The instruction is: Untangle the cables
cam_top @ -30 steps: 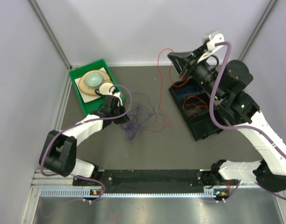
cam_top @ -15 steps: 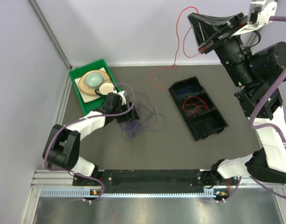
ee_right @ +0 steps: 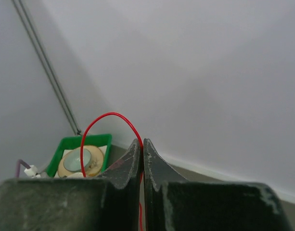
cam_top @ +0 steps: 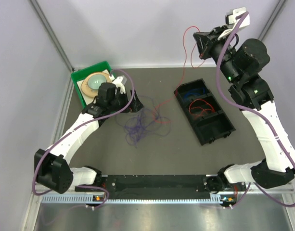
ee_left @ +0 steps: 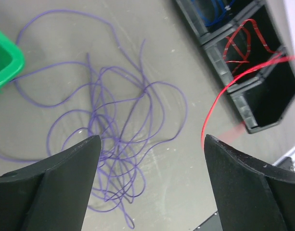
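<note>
Purple cables (ee_left: 113, 134), hair-thin and glossy, lie in a loose looping tangle on the matte grey tabletop (cam_top: 176, 149). Left claw (ee_left: 152, 139) hangs above them, jaws spread wide, holding nothing. Right claw (ee_right: 141, 144), high up, is clenched on a thin red cable (ee_right: 111, 113) that droops toward the tangle, past a black compartmented bin (cam_top: 217, 127).

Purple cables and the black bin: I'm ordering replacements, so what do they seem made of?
Purple cables: probably plastic-insulated wire, smooth with a faint sheen; they lie in limp, springy loops. Black bin: likely rigid moulded plastic, matte; thin, straight divider walls.
</note>
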Tool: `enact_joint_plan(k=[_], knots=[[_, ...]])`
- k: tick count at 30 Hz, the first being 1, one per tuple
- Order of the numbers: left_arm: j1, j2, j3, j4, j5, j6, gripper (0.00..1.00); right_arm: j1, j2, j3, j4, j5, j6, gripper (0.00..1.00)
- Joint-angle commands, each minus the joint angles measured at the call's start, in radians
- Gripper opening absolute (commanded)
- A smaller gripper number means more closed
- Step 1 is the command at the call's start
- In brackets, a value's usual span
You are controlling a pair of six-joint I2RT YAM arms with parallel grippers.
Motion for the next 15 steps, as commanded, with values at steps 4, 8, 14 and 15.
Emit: enact_joint_plan(k=[4,8,14,15], knots=[[0.002,-0.029,-0.004,-0.036,-0.069,0.035,0.93,-0.084,-0.059,-0.048,0.040,-0.033,0.055,0.00],[0.002,-0.035,-0.011,-0.036,-0.095,0.023,0.93,-0.127,-0.062,-0.047,0.032,-0.038,0.053,0.00],[0.000,-0.051,-0.019,-0.038,-0.111,0.020,0.93,-0.186,-0.051,-0.044,0.028,-0.033,0.030,0.00],[0.000,-0.054,-0.019,-0.036,-0.112,0.023,0.93,-0.192,-0.048,-0.045,0.024,-0.030,0.023,0.00]])
